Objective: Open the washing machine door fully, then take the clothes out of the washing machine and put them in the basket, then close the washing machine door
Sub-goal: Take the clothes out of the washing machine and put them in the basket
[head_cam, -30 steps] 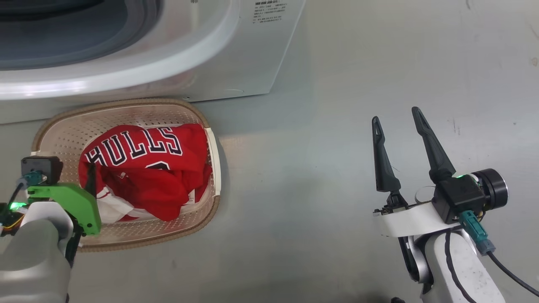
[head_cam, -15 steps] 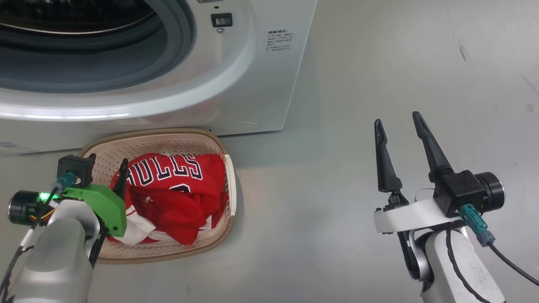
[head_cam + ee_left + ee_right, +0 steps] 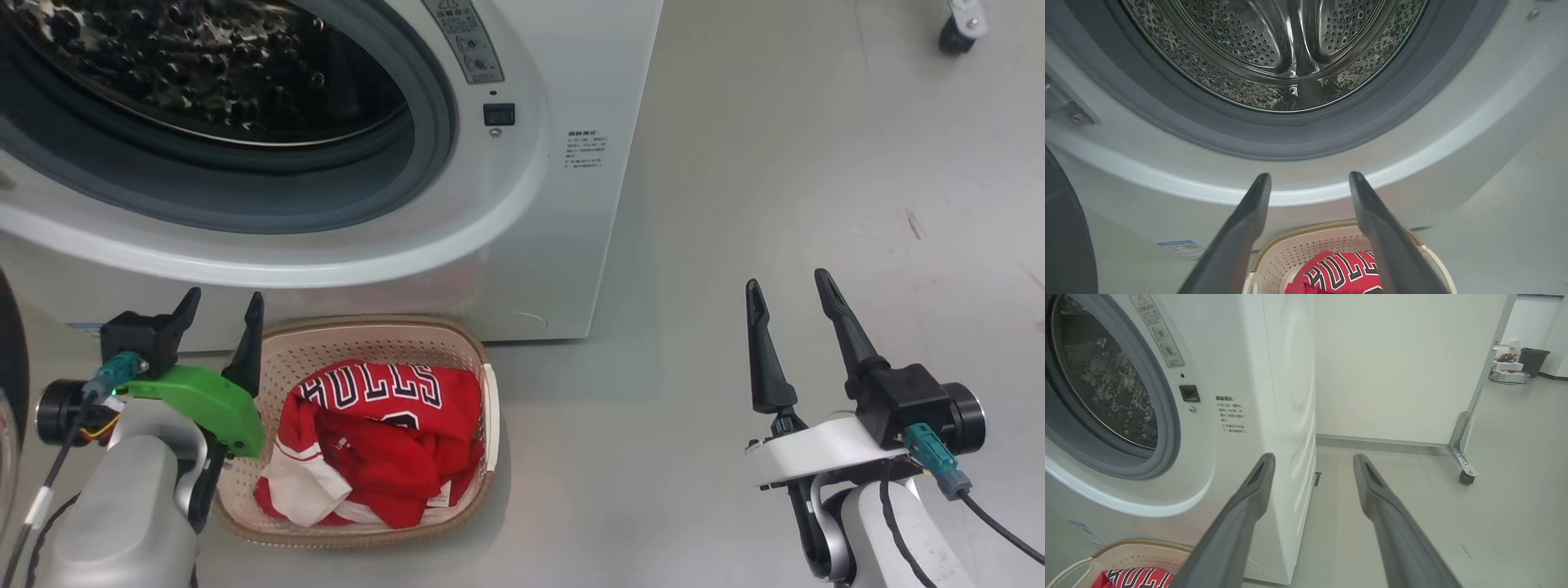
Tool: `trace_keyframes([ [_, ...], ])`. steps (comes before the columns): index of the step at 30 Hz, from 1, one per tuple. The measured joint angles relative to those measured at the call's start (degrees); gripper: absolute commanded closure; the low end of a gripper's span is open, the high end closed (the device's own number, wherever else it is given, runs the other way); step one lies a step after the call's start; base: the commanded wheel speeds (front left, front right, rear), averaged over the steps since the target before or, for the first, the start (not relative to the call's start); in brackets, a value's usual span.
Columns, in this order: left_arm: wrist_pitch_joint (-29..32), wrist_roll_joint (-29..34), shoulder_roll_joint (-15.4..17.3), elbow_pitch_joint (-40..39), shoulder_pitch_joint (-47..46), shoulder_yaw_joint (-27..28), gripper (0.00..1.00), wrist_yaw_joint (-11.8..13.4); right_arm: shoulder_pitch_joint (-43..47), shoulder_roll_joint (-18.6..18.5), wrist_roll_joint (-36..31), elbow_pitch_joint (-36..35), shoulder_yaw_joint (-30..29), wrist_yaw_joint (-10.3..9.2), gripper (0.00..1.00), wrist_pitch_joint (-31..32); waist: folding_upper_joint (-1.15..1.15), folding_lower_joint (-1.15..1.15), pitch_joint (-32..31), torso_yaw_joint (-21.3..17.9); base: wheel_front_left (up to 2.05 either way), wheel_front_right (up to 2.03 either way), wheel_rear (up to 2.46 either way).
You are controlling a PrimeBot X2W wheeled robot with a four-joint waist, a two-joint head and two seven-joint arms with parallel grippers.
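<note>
The head view has tilted up to take in the washing machine [image 3: 563,245] drum [image 3: 204,65], and the left gripper [image 3: 225,294] has lifted off the clothes [image 3: 384,441] to the basket [image 3: 367,321] rim.

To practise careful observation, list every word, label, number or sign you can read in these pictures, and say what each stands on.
"BULLS": across the red jersey lying in the basket.
Warning sticker beside the washing machine opening: triangle sign, wording too small to read.
Chinese print on its front: too blurred to read.
Blue label low on its front: too small to read.
</note>
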Motion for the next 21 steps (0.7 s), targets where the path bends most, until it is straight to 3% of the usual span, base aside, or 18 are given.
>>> trace_keyframes([
  [6, 0.0, -0.9, 0.7, -6.1, 5.3, 4.4, 0.0, 0.0, 1.9, 0.1, 0.6, 0.4, -0.5, 0.75, 0.0, 0.0, 0.0, 0.0, -4.5, 1.4, 0.0, 0.0, 0.0],
  [14, 0.0, -0.9, -0.6, -15.6, 14.0, 10.1, 0.0, 2.3, 6.5, 0.1, 2.7, 0.4, -2.6, 1.05, 0.0, 0.0, 0.0, 0.0, -10.5, 2.3, 0.0, 0.0, 0.0],
  [21, -0.1, 0.0, -1.5, -21.2, 20.8, 10.8, 0.0, 2.6, 8.7, 0.3, 2.9, 0.2, -2.4, 1.8, 0.0, 0.0, 0.0, 0.0, -13.5, 1.9, 0.0, 0.0, 0.0],
])
